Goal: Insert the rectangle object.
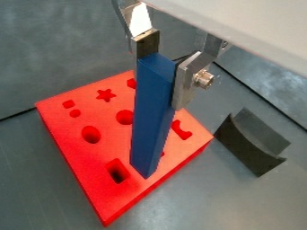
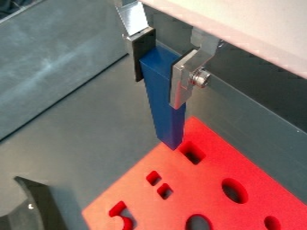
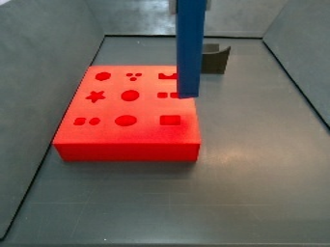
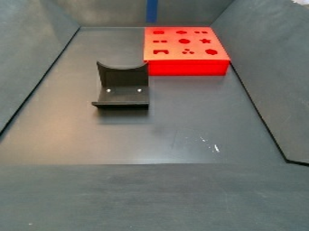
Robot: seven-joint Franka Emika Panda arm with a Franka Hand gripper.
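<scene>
My gripper (image 1: 166, 65) is shut on the top of the rectangle object, a long blue bar (image 1: 150, 117), which hangs upright. The same grip shows in a wrist view (image 2: 163, 67), with the bar (image 2: 164, 103) between the silver fingers. Below lies the red block (image 1: 84, 126) with shaped holes. The bar's lower end hovers just above the block, close to its rectangular hole (image 1: 117, 171), which also shows in a wrist view (image 2: 192, 157). In a side view the bar (image 3: 190, 48) hangs over the block (image 3: 129, 135), near the hole (image 3: 169, 121). The gripper just shows at the top edge of one side view and is out of the other.
A dark grey curved holder (image 1: 256, 139) stands on the grey floor beside the block; it also shows in both side views (image 3: 213, 60) (image 4: 121, 86). Grey walls enclose the floor. In a side view only the bar's end (image 4: 152, 11) shows behind the block (image 4: 185, 56).
</scene>
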